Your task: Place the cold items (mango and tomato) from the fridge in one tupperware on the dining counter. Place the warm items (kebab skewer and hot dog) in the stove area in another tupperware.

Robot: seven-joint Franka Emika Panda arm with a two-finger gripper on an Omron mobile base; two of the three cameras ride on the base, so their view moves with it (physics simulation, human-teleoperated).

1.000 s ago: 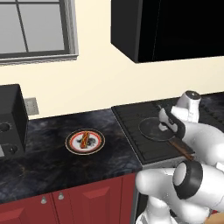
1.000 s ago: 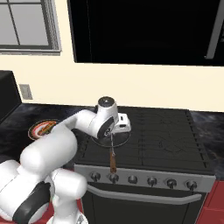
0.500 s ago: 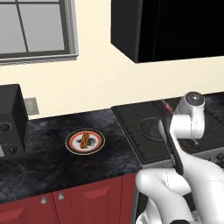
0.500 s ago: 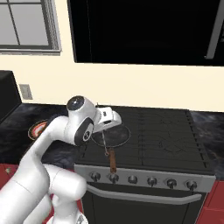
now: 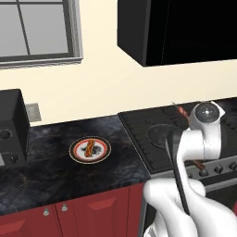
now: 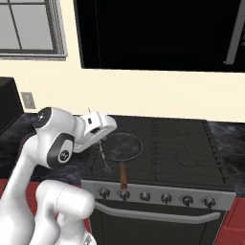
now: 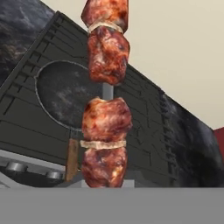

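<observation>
The stove (image 6: 158, 148) takes up the right of the scene, black and grated, with a row of knobs (image 6: 165, 197) along its front and a dark hood (image 5: 185, 28) above it. To its left runs the dark marbled worktop (image 5: 55, 171) over red cabinets (image 5: 83, 215), with a black microwave (image 5: 11, 127) at the far left under a window (image 5: 37, 28).

On the stove's front left burner sits a round dark pan (image 6: 123, 146) with a brown handle (image 6: 123, 176) pointing toward the knobs; the pan looks bare in the hand view.

On the worktop, well left of the stove, rests a small plate (image 5: 90, 150) carrying the hot dog (image 5: 89, 147).

The end effector (image 6: 98, 125) hangs above the stove's left edge, just beside the pan, and is clamped narrow on the kebab skewer (image 7: 106, 100) — the hand view looks straight along it, with browned meat chunks threaded on a pale stick rising from the bottom. In the right base view the thin stick (image 6: 104, 158) dangles below the hand, its ring end over the stove's front left corner. In the left base view the skewer tip pokes out just left of the wrist — clear of the stove top.
</observation>
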